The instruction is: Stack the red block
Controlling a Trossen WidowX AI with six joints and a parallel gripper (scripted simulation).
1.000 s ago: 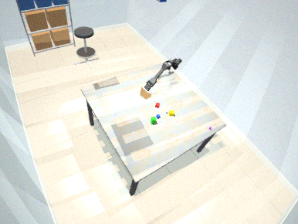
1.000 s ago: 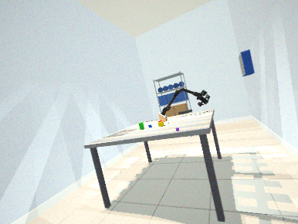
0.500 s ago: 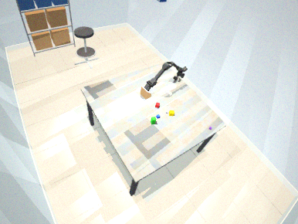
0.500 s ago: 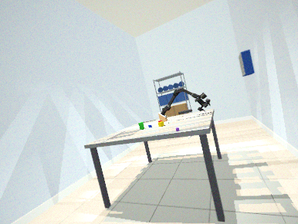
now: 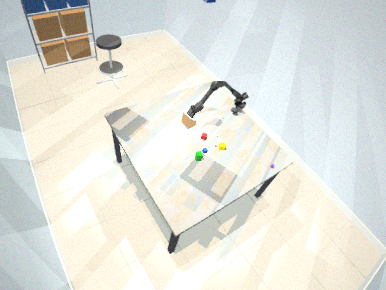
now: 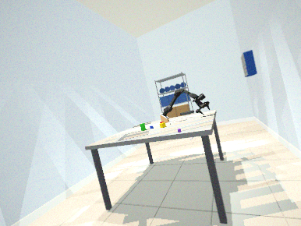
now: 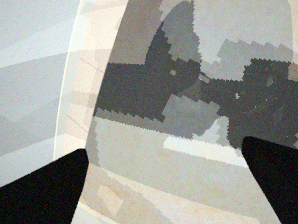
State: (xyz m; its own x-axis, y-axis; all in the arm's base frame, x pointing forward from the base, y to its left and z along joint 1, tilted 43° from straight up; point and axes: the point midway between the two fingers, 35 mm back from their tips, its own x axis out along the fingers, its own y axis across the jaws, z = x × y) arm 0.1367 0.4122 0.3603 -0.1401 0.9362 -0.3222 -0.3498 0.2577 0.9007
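Note:
The red block (image 5: 204, 136) lies on the table (image 5: 150, 150) a little in front of the arm's tan base (image 5: 188, 120). The green tower (image 5: 199, 156) (image 6: 143, 126) stands upright nearer the table's middle, apart from the red block. My gripper (image 5: 238, 109) (image 6: 203, 104) (image 7: 166, 151) is open and empty. It hangs low over the far right edge of the table, well away from the red block and the tower. The wrist view shows my two dark fingers, the partly shadowed table, and floor and wall beyond its edge, with no blocks in it.
A small blue block (image 5: 205, 150) (image 6: 151, 127) lies beside the green tower. A yellow block (image 5: 222, 146) (image 6: 163, 125) lies to its right. A tiny purple block (image 5: 272, 165) (image 6: 179, 130) sits near the right edge. A shelf (image 5: 57, 30) and a stool (image 5: 109, 50) stand on the floor far behind.

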